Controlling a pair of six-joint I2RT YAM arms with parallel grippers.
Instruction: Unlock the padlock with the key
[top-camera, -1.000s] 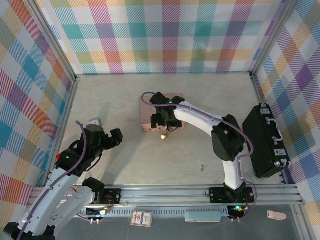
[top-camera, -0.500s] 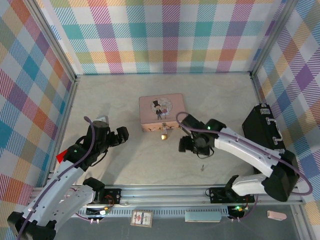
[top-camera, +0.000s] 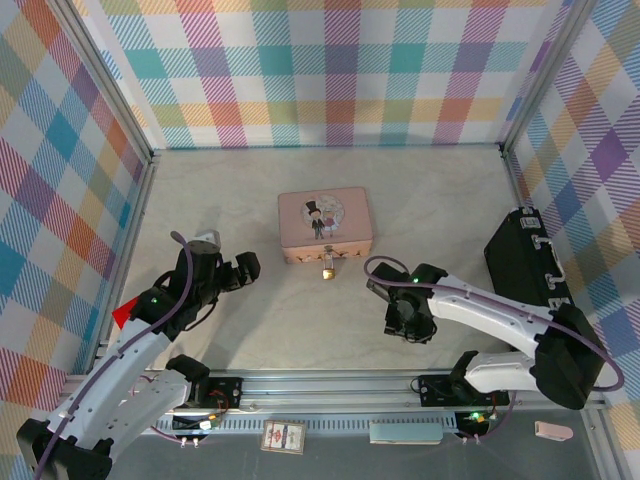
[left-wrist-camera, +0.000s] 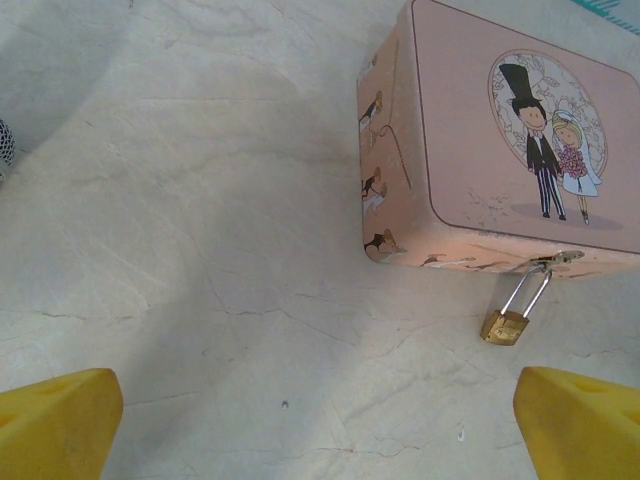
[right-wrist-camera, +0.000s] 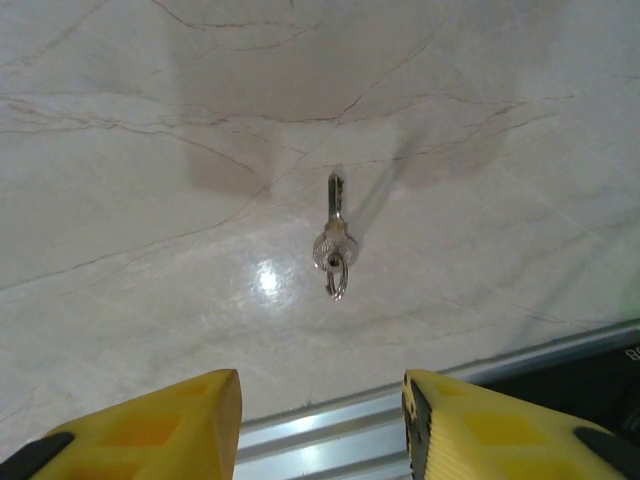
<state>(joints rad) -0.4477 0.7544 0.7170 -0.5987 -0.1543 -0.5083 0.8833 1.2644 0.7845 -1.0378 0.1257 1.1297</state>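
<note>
Right arm has swung off the pink tin (top-camera: 325, 225) and back toward the near edge. It now sits low over the patch of table where the key lay a second ago. Left arm has barely shifted, only a small nudge toward the tin.

Top view: right gripper (top-camera: 407, 322) is well apart from the padlock (top-camera: 327, 268), which hangs off the tin's front clasp. Left gripper (top-camera: 250, 270) sits left of the tin and points at it. The key's spot is covered by the right gripper here.

Left wrist: left gripper (left-wrist-camera: 320, 430) is spread wide and holds nothing. Padlock (left-wrist-camera: 505, 325) hangs with its shackle through the clasp, apparently locked. Tin (left-wrist-camera: 520, 140) is upright and closed.

Right wrist: key (right-wrist-camera: 335, 240) lies flat on the table, blade pointing away and ring toward the fingers. It's just ahead of the right gripper (right-wrist-camera: 320, 425) and roughly centred on the gap. Jaws are at a moderate gap with nothing between them, so no contact yet.

My read: this is the key pickup approach. The key is thin and flat on a hard surface, so the pinch could slip. The ring end looks like the easier grab.
</note>
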